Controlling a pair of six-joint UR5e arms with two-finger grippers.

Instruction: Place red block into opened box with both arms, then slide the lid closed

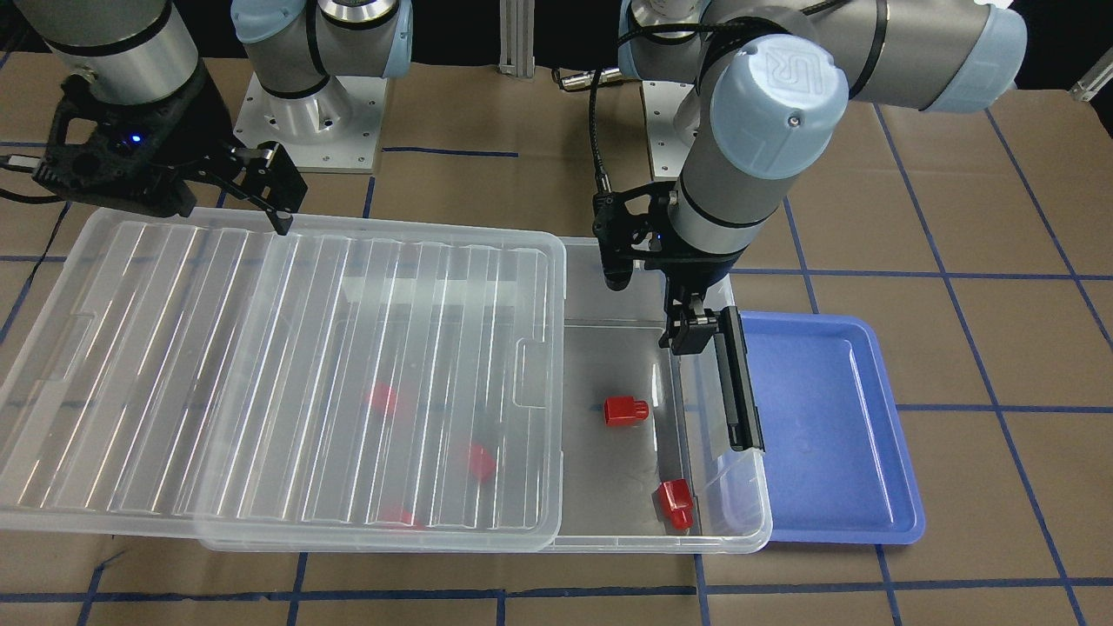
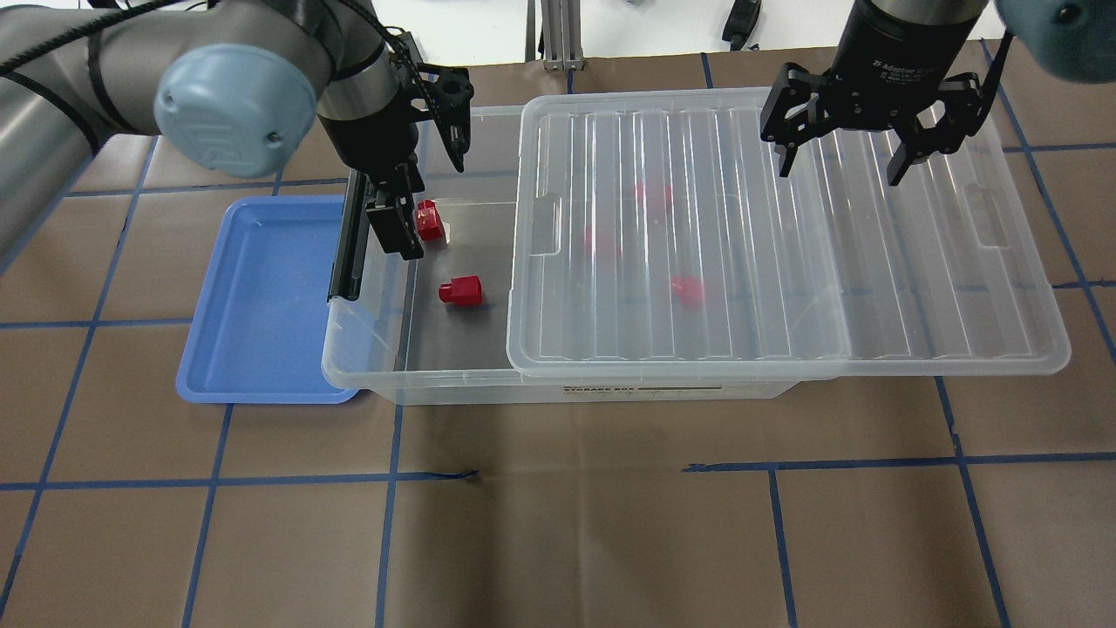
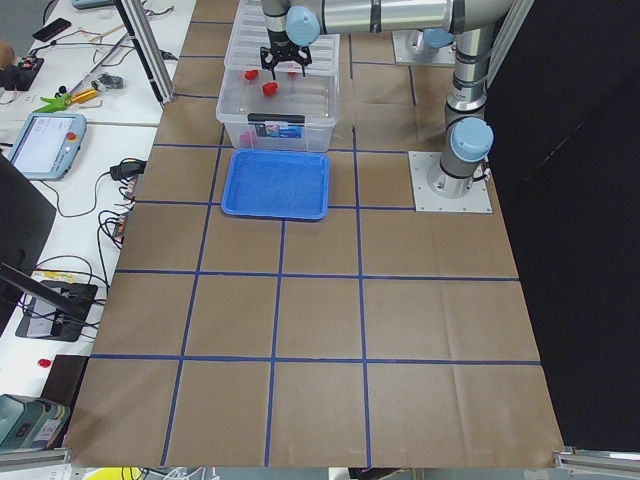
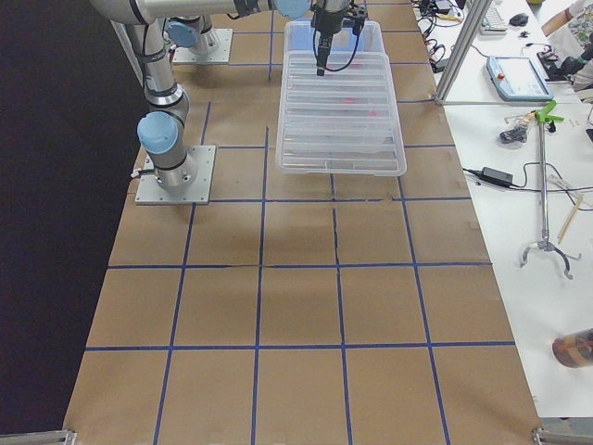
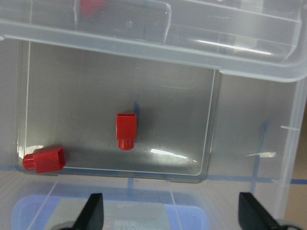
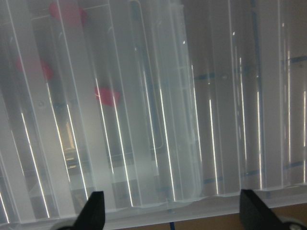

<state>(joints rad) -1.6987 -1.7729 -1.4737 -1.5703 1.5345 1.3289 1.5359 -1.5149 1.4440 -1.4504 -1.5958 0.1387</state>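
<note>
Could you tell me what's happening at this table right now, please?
A clear box sits with its lid slid partway open. The robot's left hand hangs open and empty over the uncovered end, where two red blocks lie inside; three more show blurrily under the lid. The right hand hovers open above the lid, which is not yet closed.

Noted three red blocks [image 1: 381, 398] under the lid [image 1: 217, 348] only as blurred pink smears. Found a fourth block [image 2: 428, 220] partly hidden behind the left gripper [image 2: 433, 209]. Lost fingertips of left gripper and right gripper [image 6: 170, 213] to bottom edge in wrist views. Could not read box label [image 2: 641, 390]. Too small in side views to judge either jaw gap.
</note>
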